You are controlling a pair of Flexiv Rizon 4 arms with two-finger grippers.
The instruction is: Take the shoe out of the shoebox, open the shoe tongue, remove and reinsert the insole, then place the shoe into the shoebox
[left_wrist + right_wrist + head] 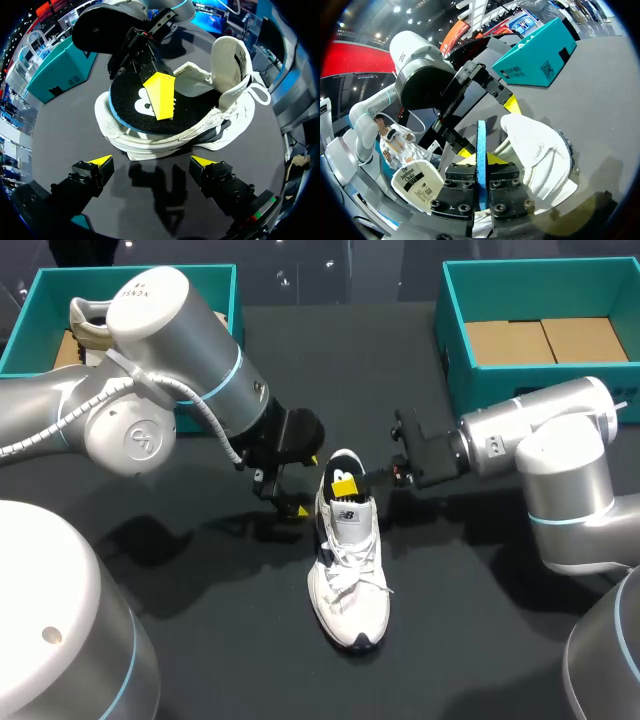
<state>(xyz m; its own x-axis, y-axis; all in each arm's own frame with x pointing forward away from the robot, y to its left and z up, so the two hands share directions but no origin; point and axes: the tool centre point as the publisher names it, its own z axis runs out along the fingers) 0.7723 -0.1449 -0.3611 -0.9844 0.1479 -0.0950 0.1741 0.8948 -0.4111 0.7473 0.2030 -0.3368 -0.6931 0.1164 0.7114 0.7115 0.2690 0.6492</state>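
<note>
White shoe (348,580) sits mid-table, toe pointing to the near edge. Right gripper (345,484) is clamped on the insole (131,111) at the heel opening. Left gripper (150,162) hangs just left of the heel, fingers spread apart.

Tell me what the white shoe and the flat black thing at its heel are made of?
The shoe looks like soft, matte white cloth, maybe mesh, with woven laces and a padded-looking tongue. The flat thing is the insole. It is probably foam under dark fabric, judging by its thick, spongy-looking blue edge and dull black top.
</note>
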